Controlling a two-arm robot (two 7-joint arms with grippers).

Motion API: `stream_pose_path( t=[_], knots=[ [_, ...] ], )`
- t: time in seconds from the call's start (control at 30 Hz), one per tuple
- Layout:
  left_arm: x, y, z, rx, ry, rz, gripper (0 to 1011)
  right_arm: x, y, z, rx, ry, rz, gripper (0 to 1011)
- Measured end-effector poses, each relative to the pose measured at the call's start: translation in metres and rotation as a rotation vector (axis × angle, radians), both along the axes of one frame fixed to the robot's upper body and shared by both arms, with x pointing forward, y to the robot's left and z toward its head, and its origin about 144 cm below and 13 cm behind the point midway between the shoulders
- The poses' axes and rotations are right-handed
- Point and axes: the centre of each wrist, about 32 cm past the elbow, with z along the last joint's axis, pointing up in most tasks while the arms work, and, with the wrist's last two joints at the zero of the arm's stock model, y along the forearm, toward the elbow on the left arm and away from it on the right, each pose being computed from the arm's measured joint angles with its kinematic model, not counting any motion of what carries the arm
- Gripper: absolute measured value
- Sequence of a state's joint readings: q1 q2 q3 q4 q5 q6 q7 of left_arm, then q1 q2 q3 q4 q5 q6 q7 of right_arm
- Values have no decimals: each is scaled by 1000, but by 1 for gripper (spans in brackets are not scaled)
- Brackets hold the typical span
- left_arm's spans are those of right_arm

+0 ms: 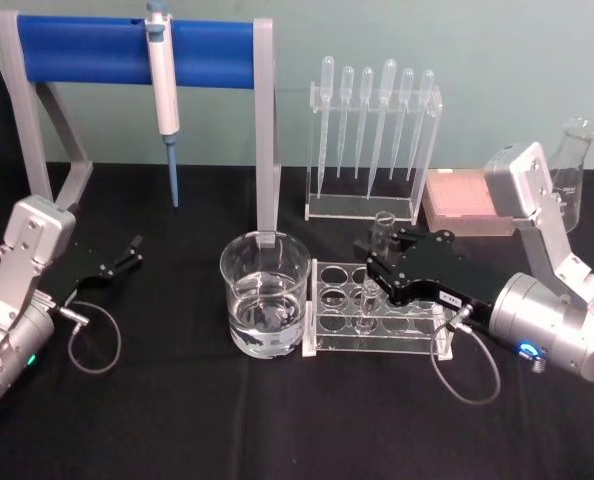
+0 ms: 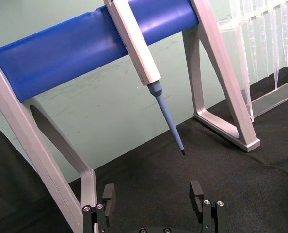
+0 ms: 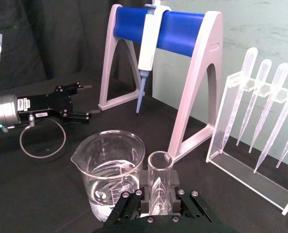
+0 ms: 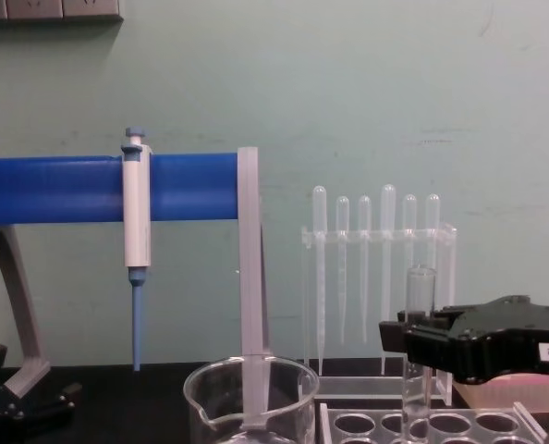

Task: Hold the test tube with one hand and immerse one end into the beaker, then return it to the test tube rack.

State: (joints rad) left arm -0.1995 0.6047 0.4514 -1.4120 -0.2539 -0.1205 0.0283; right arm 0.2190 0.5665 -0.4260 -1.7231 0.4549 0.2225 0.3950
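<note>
Right tool (image 1: pixel 375 262) clamped on the upright test tube (image 1: pixel 381 232) standing in the clear rack (image 1: pixel 377 315) beside the beaker (image 1: pixel 265 293); left tool (image 1: pixel 132 250) wide apart, parked over the desk (image 1: pixel 177 420).

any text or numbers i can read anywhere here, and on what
None reads with certainty.
White label on the right gripper: seemingly "2-88", upside down, uncertain.
White labels on the left gripper: too small.
Round printed mark on the beaker: blurred.
Flask graduations: unreadable.
</note>
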Motion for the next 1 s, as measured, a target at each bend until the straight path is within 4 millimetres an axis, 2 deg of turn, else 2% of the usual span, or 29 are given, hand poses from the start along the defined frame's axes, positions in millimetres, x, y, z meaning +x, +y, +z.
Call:
stream_pose_path(
  t=[0.83,1.0],
  knots=[
    [0,0,0,0,0,0,1000,0,2,-4,-3,8,-5,229],
    [0,0,0,0,0,0,1000,0,2,-4,-3,7,-5,369]
  ],
)
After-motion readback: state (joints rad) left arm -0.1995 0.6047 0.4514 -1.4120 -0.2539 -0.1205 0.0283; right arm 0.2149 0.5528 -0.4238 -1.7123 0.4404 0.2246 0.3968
